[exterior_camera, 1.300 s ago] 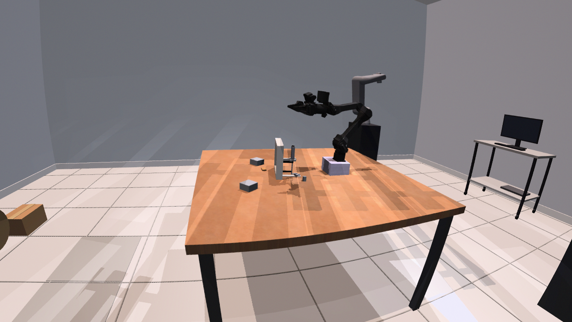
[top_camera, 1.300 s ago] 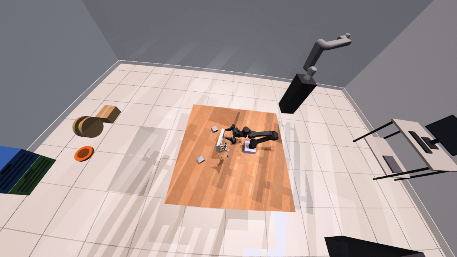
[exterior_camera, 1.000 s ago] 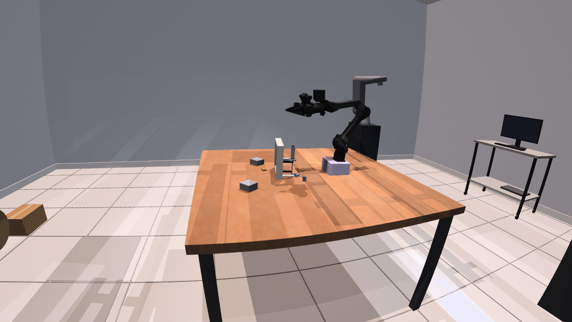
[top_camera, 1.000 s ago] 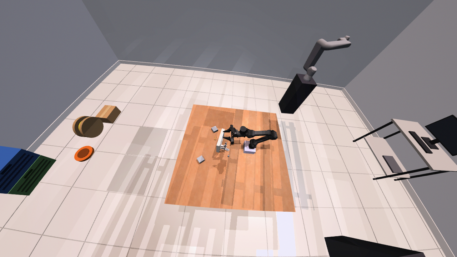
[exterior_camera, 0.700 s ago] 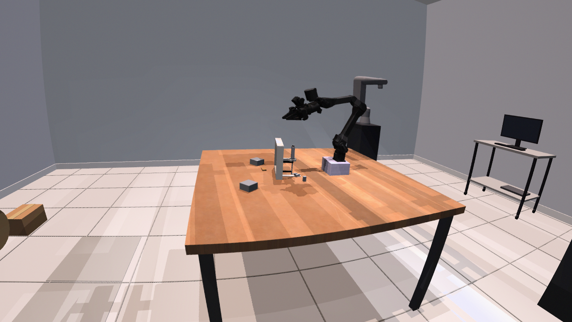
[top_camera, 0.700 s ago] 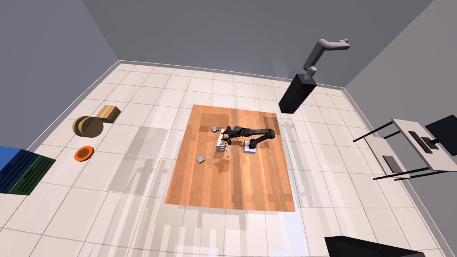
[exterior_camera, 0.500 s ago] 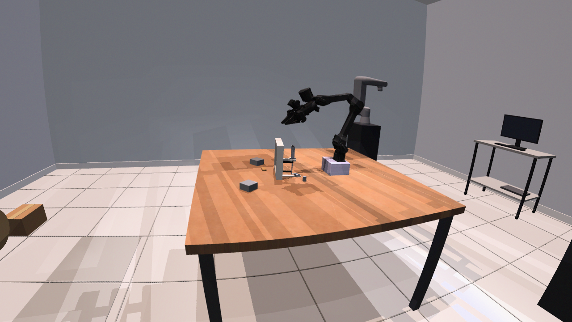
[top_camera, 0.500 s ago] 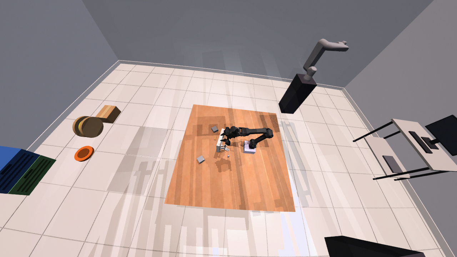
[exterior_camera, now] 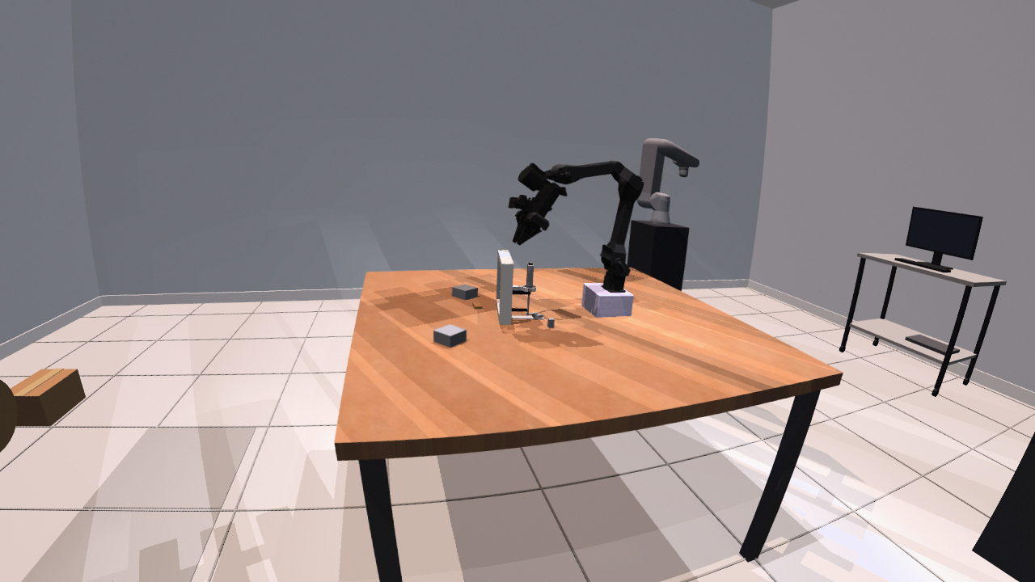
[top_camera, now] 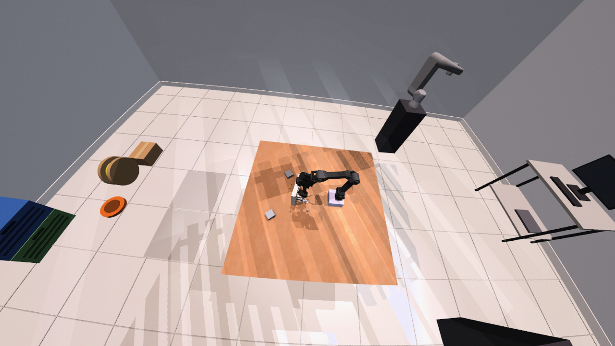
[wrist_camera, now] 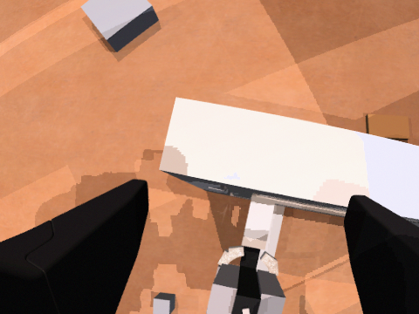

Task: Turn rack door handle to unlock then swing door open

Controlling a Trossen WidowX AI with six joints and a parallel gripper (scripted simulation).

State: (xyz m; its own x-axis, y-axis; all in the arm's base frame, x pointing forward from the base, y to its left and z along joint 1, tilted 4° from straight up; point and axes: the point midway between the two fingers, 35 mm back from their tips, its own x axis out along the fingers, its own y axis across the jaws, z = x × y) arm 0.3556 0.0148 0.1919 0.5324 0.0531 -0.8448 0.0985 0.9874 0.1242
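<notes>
The white rack frame (top_camera: 294, 198) (exterior_camera: 504, 293) (wrist_camera: 262, 148) stands upright on the table (top_camera: 344, 258) (exterior_camera: 579, 390). The grey and black upright handle (exterior_camera: 530, 276) (wrist_camera: 248, 285) stands out from its robot side on brackets. The door is hard to tell apart from the frame; no clear opening shows. My gripper (exterior_camera: 517, 241) (wrist_camera: 250, 202) is open and empty. It points steeply down above the frame and handle, touching neither. In the wrist view the handle lies at the bottom, between the lines of the two fingers. In the top view the arm hides part of the frame.
A grey block (top_camera: 269, 214) (exterior_camera: 449, 335) (wrist_camera: 118, 22) and another grey block (top_camera: 288, 173) (exterior_camera: 464, 291) lie beyond the frame, with a small brown block (exterior_camera: 476, 305) (wrist_camera: 388, 126). A small grey piece (top_camera: 307, 210) (exterior_camera: 551, 322) (wrist_camera: 162, 303) stands near the handle. The arm stands on a pale base (exterior_camera: 607, 302).
</notes>
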